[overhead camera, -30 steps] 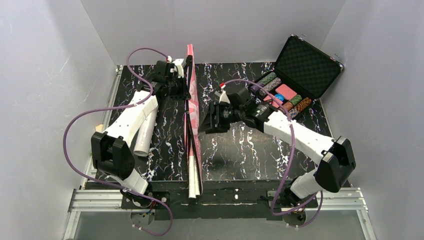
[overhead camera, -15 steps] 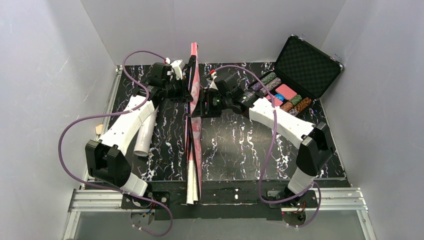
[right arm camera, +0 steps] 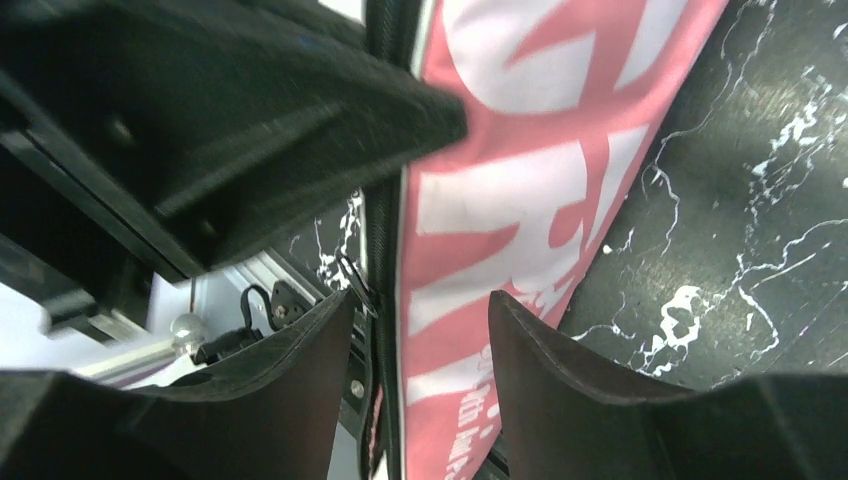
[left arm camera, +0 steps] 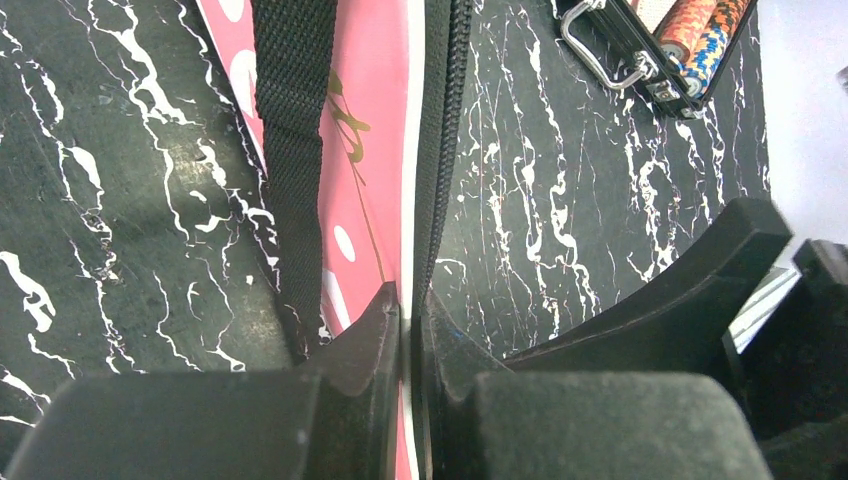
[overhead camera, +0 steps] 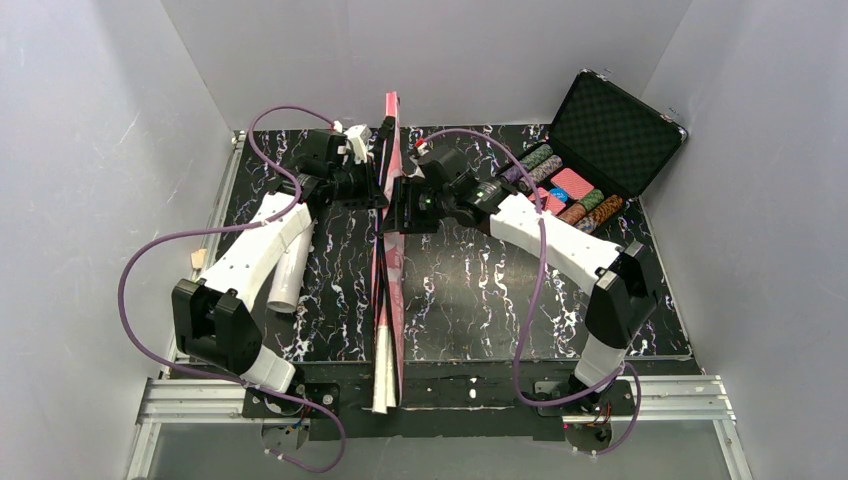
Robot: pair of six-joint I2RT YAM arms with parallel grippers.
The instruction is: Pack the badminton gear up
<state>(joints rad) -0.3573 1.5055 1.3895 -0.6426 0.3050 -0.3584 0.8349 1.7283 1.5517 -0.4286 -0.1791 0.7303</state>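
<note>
The long pink "SPORT" bag (overhead camera: pixel 388 240) stands on edge down the table's middle, white racket handles (overhead camera: pixel 384 385) sticking out at its near end. My left gripper (overhead camera: pixel 381 180) is shut on the bag's upper zipper edge (left arm camera: pixel 412 250), its black strap (left arm camera: pixel 295 150) hanging beside it. My right gripper (overhead camera: pixel 399 208) is open, its jaws straddling the same edge just right of the left gripper; the pink cloth (right arm camera: pixel 500 200) and zipper (right arm camera: pixel 380 230) lie between its fingers (right arm camera: pixel 570 370). The white tube (overhead camera: pixel 288 272) lies on the left under the left arm. No shuttlecock shows.
An open black foam-lined case (overhead camera: pixel 600 135) with coloured poker chips (overhead camera: pixel 570 190) stands at the back right. White walls close the table on three sides. The left arm's purple cable (overhead camera: pixel 150 240) loops out to the left.
My right arm has swung left and away from me until its open jaws reached the bag's upper edge beside the left gripper. The left gripper has kept its hold, shifting slightly.
</note>
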